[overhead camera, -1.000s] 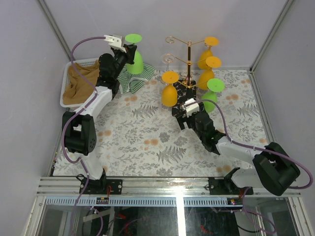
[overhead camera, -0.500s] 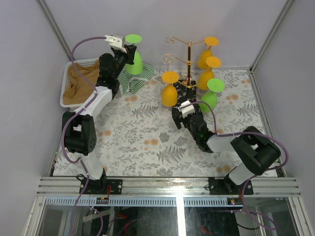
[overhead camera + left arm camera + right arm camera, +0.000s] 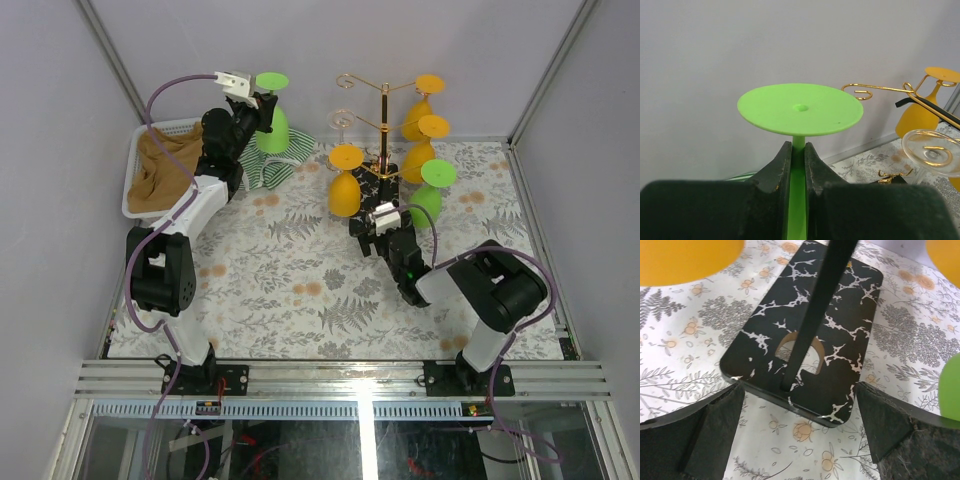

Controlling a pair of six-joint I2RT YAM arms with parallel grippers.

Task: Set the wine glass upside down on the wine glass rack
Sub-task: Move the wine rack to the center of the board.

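Grasp and inversion done: left end effector clamped on green glass stem, held high, well left of rack. Right end effector jaws apart, astride base. Transfer and hooking remain.

Free: near half of the desk; air from the raised green wine glass to the wine glass rack, top left hook. Obstructions: clear glass just under that hook, orange glass lower left, orange glasses and second green glass crowding the right; basket far left.
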